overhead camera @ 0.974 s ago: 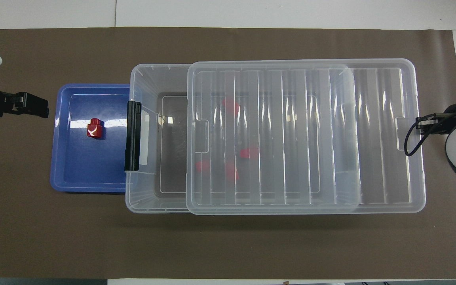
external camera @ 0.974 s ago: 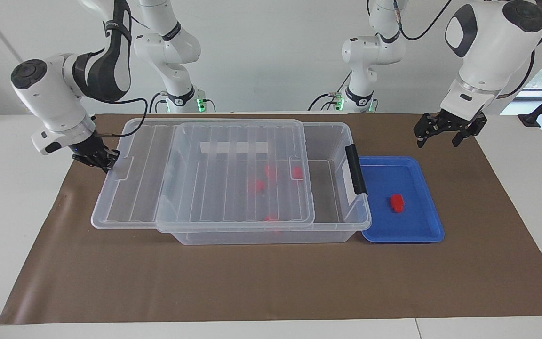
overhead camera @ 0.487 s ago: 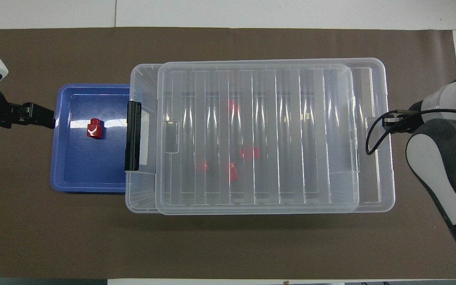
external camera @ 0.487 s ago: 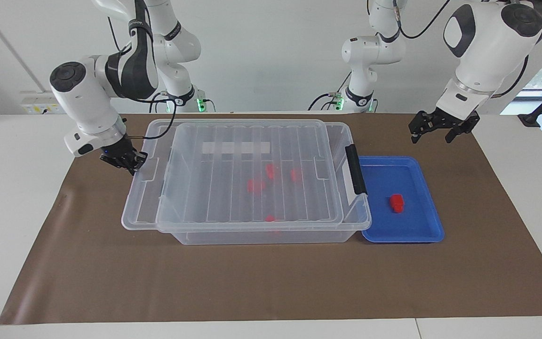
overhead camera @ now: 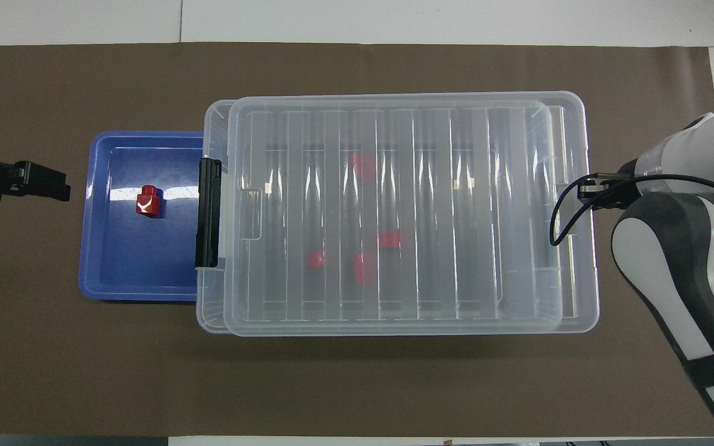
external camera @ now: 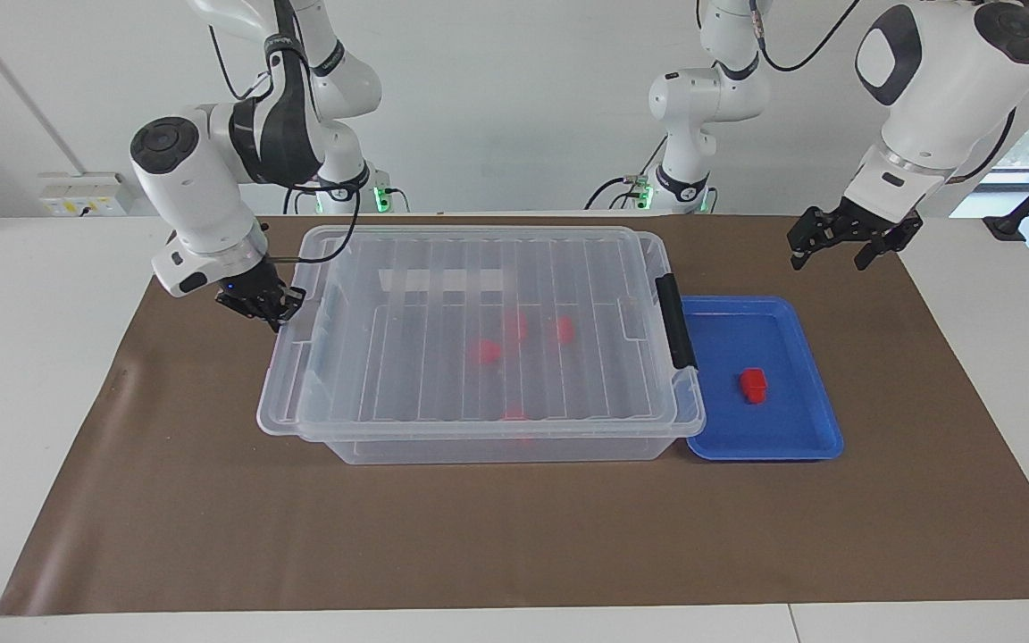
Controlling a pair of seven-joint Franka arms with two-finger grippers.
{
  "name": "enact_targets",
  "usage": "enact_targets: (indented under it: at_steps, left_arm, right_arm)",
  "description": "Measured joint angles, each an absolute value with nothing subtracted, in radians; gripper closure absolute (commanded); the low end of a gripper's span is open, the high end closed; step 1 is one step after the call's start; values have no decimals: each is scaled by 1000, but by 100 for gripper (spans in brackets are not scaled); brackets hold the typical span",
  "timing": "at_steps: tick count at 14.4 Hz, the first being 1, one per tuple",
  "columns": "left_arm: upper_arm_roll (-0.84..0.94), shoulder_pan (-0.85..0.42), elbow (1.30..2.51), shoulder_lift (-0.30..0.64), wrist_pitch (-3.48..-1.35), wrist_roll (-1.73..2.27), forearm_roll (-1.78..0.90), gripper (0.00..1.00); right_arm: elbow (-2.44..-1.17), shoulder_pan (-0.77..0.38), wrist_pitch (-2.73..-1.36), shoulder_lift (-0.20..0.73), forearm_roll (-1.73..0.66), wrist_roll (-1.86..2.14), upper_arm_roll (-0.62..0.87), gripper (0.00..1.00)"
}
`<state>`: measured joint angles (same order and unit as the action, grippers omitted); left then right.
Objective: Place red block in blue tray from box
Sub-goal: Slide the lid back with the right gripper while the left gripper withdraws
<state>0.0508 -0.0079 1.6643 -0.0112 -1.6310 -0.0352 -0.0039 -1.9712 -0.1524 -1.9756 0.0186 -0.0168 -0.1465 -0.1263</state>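
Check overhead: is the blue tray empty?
No, one red block lies in the blue tray, beside the box at its latch end.

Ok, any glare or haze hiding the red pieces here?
Overhead view: a white glare streak crosses the blue tray and touches the red block. Both views: the ribbed lid hazes the blocks in the box into pale smudges.

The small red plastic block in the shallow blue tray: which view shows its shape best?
The overhead view: there the small red plastic block shows its narrower stub, alone in the shallow blue tray. The facing view shows it only as a small red lump.
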Motion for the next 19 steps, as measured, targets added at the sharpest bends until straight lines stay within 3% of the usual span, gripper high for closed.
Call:
enact_targets:
  at_steps: [19]
  left_arm:
    - [65,-9,1617,-25,-1580,-39,-31,0]
  right_arm:
    - [-1969,-194,-1969,16,-17,-207,-126,100]
